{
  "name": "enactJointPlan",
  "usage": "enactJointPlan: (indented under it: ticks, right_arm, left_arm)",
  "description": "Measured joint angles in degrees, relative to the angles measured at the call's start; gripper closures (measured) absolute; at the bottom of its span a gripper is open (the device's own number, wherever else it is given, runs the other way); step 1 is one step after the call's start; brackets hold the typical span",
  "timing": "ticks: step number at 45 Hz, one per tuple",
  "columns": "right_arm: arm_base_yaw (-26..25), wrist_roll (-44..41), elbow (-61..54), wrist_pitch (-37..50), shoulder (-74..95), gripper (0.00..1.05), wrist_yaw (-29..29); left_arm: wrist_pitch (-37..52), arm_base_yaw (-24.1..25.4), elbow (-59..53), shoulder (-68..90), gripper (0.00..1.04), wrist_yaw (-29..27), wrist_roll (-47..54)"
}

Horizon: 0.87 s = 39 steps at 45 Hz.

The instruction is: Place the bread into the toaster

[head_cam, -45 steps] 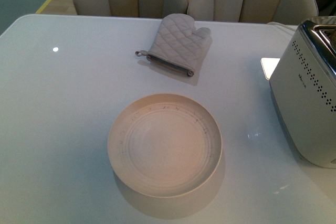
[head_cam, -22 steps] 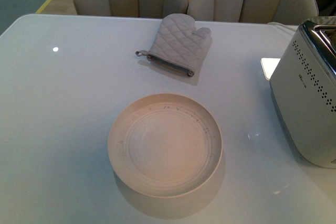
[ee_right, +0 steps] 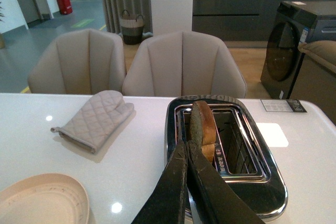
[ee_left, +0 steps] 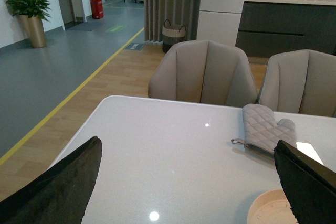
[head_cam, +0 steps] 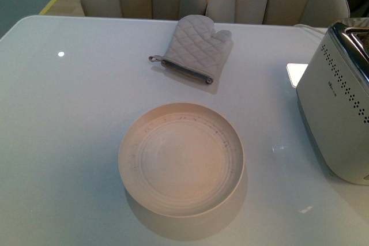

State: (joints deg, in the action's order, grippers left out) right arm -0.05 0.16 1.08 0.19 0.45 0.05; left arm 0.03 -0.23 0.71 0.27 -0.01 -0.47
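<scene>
The bread (ee_right: 202, 124) stands on edge in the left slot of the toaster (ee_right: 262, 182), its rounded crusted end sticking up above the chrome top. My right gripper (ee_right: 187, 142) is shut, its fingertips just short of the slice over the toaster's near rim; I cannot tell whether they touch it. In the front view the toaster (head_cam: 334, 113) stands at the right edge, with no bread and no arm showing. My left gripper (ee_left: 188, 141) is open and empty, held above the table's left part.
An empty cream plate (head_cam: 124, 154) sits at the table's middle front and also shows in the wrist views (ee_left: 265, 211) (ee_right: 42, 198). A quilted grey oven mitt (head_cam: 196, 47) lies at the far side. Beige chairs (ee_left: 202, 74) stand behind the table.
</scene>
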Motion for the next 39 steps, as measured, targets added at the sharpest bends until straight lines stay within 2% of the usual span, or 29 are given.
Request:
enactJointPlan:
  ticks: [2, 11, 20, 27, 39]
  right_arm:
    - [0.0, 0.0, 0.0, 0.0, 0.0, 1.03, 0.0]
    - [0.0, 0.0, 0.0, 0.0, -0.1, 0.61, 0.0]
    - [0.0, 0.0, 0.0, 0.0, -0.1, 0.34, 0.0]
    - [0.0, 0.0, 0.0, 0.0, -0.1, 0.08, 0.0]
    - [0.0, 0.0, 0.0, 0.0, -0.1, 0.09, 0.0]
  left_arm:
    - [0.0, 0.0, 0.0, 0.0, 0.07, 0.0, 0.0]
    - [0.0, 0.0, 0.0, 0.0, 0.07, 0.0, 0.0]
    - [0.0, 0.0, 0.0, 0.0, 0.07, 0.0, 0.0]
    - [0.0, 0.0, 0.0, 0.0, 0.07, 0.0, 0.0]
    - [0.0, 0.0, 0.0, 0.0, 0.07, 0.0, 0.0]
